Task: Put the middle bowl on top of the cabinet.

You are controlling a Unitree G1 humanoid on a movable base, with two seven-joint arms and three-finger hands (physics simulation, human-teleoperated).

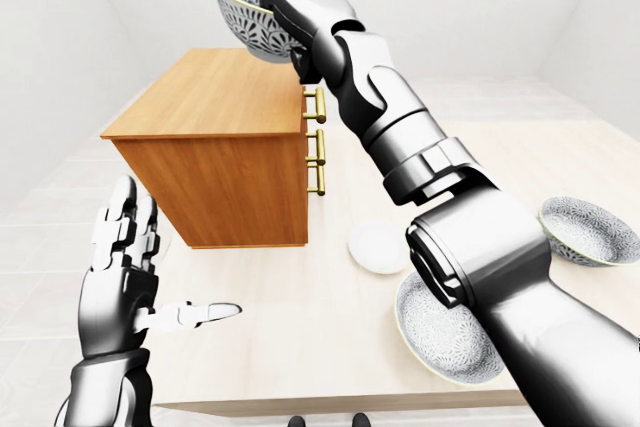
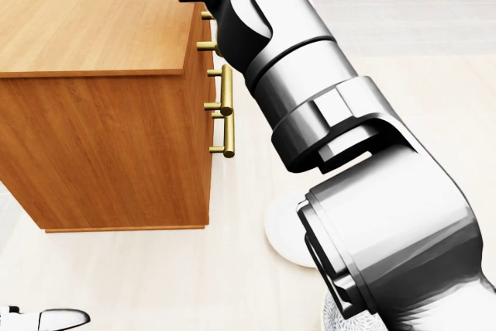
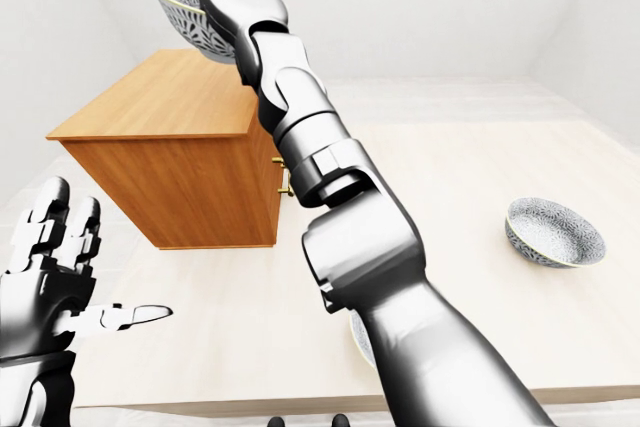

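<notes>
My right hand point(image 1: 275, 17) is shut on a patterned bowl point(image 1: 245, 15) and holds it tilted in the air above the right end of the wooden cabinet's top point(image 1: 215, 92). The bowl does not touch the cabinet. In the right-eye view the same bowl point(image 3: 185, 9) hangs over the cabinet point(image 3: 170, 162). Two more patterned bowls rest on the table: one point(image 1: 440, 332) partly hidden under my right forearm, one point(image 1: 588, 231) at the far right. My left hand point(image 1: 130, 267) is open at the lower left, fingers spread, holding nothing.
A white plate point(image 1: 375, 245) lies on the pale table point(image 1: 300, 327) beside the cabinet's lower right corner. Brass drawer handles point(image 1: 318, 152) stick out from the cabinet's right face. My right arm crosses the middle of every view. The table's near edge runs along the bottom.
</notes>
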